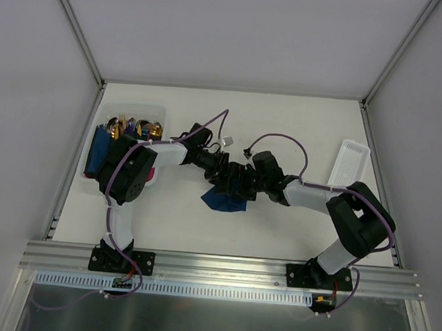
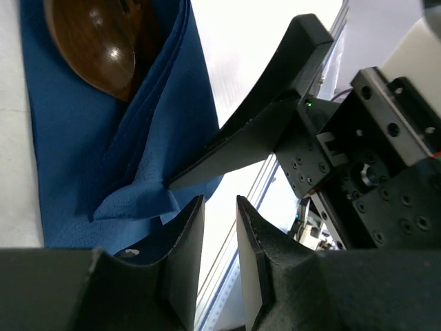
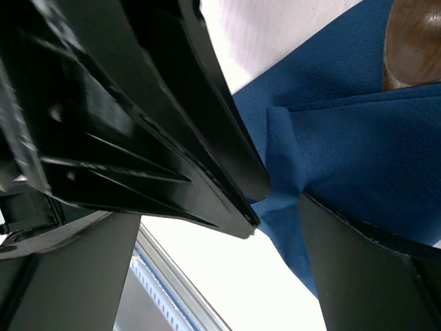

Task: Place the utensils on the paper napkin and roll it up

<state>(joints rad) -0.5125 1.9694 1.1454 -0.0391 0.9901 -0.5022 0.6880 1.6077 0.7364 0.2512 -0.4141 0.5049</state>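
The navy paper napkin (image 1: 222, 202) lies at mid-table, partly folded over itself (image 2: 76, 138). A bronze spoon bowl (image 2: 89, 48) sticks out of the fold; it also shows in the right wrist view (image 3: 413, 48). No other utensil shows on the napkin. Both grippers meet over the napkin's upper edge. My left gripper (image 1: 232, 174) (image 2: 220, 203) has its jaws a narrow gap apart, with nothing between them, beside the raised fold. My right gripper (image 1: 245, 185) (image 3: 219, 207) is wide open; one finger (image 2: 262, 131) touches the napkin fold (image 3: 344, 138).
A clear tray (image 1: 108, 110) at the far left holds more gold utensils (image 1: 133, 126), spare navy napkins (image 1: 98, 150) and a magenta napkin (image 1: 152, 176). A white perforated tray (image 1: 350, 162) lies at the far right. The metal rail (image 1: 215, 264) runs along the near edge.
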